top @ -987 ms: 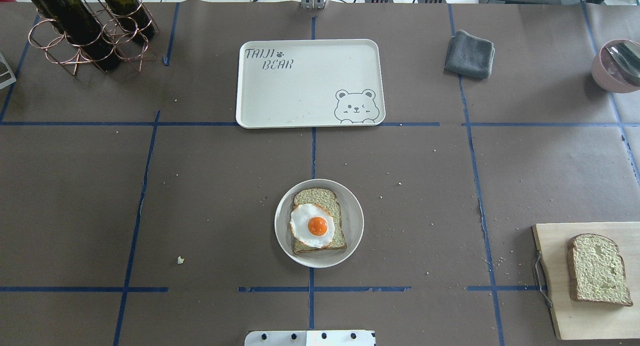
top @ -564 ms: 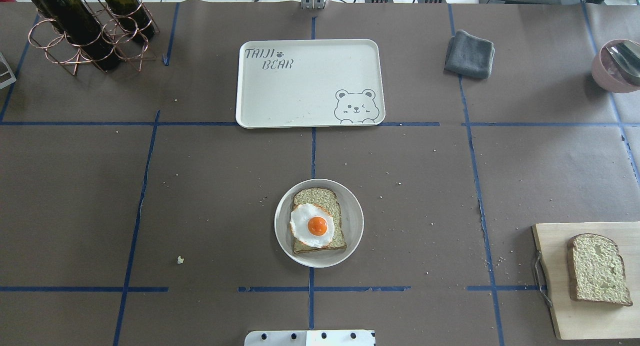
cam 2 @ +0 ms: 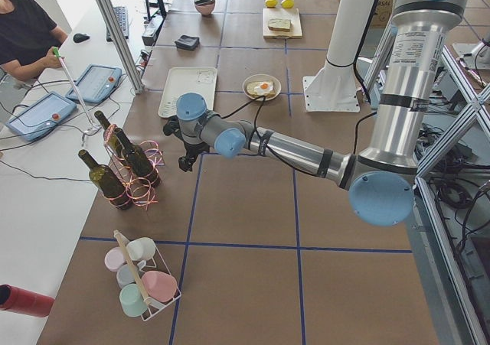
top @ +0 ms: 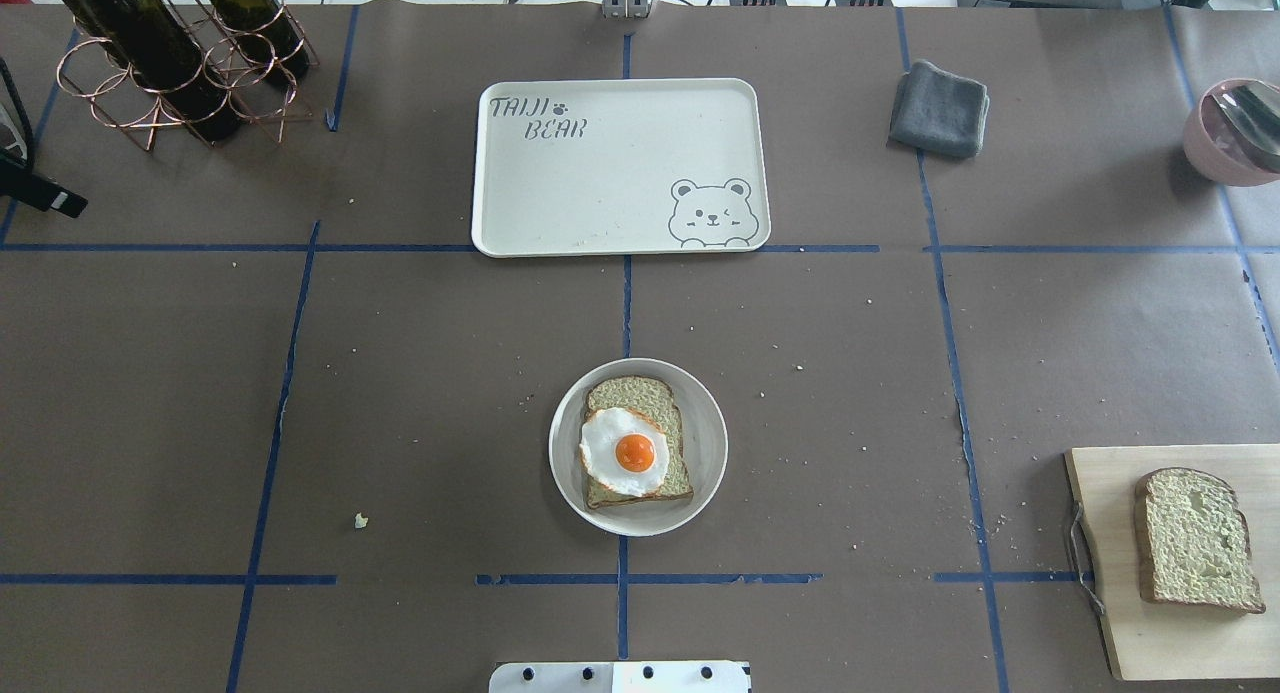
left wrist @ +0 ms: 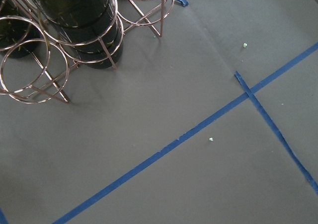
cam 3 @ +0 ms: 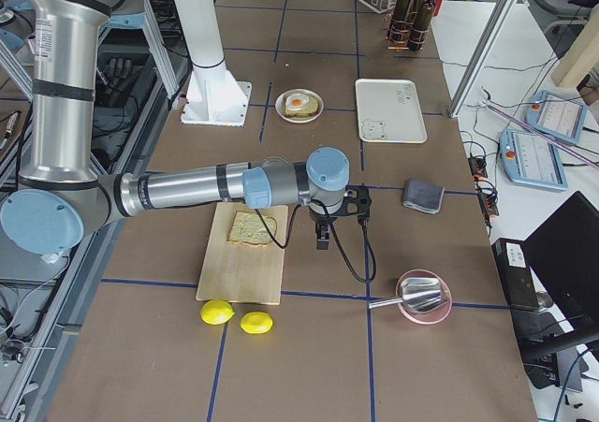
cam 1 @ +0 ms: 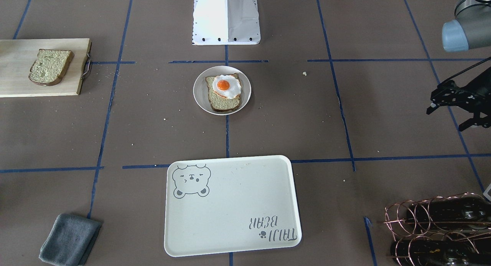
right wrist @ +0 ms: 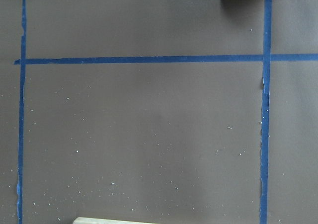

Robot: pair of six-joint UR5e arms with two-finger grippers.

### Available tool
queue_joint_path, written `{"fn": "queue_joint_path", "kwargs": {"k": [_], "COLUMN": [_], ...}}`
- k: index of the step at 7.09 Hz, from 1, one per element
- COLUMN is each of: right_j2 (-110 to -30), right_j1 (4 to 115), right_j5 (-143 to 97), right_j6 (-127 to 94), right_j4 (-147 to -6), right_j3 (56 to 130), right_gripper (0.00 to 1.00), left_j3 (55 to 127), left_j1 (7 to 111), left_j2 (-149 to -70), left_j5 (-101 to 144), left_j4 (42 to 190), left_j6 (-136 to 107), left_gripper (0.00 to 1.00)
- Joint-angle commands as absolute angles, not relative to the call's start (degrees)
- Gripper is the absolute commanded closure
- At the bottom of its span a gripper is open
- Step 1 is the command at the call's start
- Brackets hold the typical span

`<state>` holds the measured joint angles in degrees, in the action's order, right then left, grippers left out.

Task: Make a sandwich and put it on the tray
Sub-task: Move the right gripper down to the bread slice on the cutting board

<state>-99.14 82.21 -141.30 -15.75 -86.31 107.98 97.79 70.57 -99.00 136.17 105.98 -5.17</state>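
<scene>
One bread slice (top: 668, 473) lies on a small round white plate (top: 705, 413) at the table's centre, with a fried egg (top: 625, 451) on top. The second bread slice (top: 1195, 538) lies on a wooden cutting board (top: 1100, 493) at the near right. The cream tray (top: 600, 173) with the bear drawing sits beyond the plate and holds nothing. My left gripper (cam 1: 445, 120) hovers open and empty by the wine rack, far from the food. My right gripper (cam 3: 323, 235) shows only in the exterior right view, beside the cutting board; it is open.
A copper rack with wine bottles (top: 180, 63) stands at the far left. A grey cloth (top: 938, 108) and a pink bowl with a spoon (top: 1235, 128) are at the far right. Two lemons (cam 3: 217, 312) lie past the board. The robot base (cam 1: 226, 16) is in front of the plate.
A black part of my left gripper has come into the overhead view at the left edge. The food, plate, board and tray have not moved.
</scene>
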Motion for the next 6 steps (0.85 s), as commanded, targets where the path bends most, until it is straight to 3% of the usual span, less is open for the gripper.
{"fn": "queue_joint_path", "kwargs": {"k": [1,6], "right_j2": [-108.66,-121.98], "right_j1": [75.45,57.71], "right_j5": [-136.17,-129.58], "right_j6": [-31.13,-51.56], "right_j4": [-66.39,-39.05], "right_j3": [109.34,109.16], "right_gripper": [0.0,0.0], "left_j3": [99.92,100.46], "left_j1": [66.81,61.26], "left_j2": [-99.23,-99.14], "left_j5": [135.79,135.7], "left_j4": [108.96,117.51], "left_j6": [-15.33,-29.61], "left_gripper": [0.0,0.0]}}
